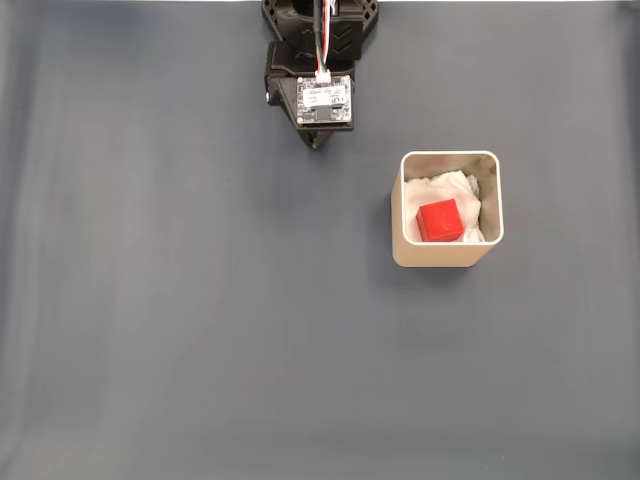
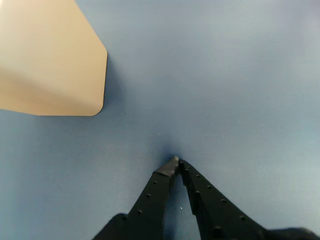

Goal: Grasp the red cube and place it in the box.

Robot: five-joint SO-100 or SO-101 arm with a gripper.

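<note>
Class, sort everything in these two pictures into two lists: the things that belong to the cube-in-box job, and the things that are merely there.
Belongs to the job:
- red cube, resting in the box
- box
- gripper, fingers together, holding nothing

Merely there:
- white padding lining the box
- grey table surface

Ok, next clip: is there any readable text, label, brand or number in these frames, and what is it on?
None legible. The white board on the arm carries small dark markings, too small and blurred to read in the fixed view. The box, the red cube and the gripper show no print.
</note>
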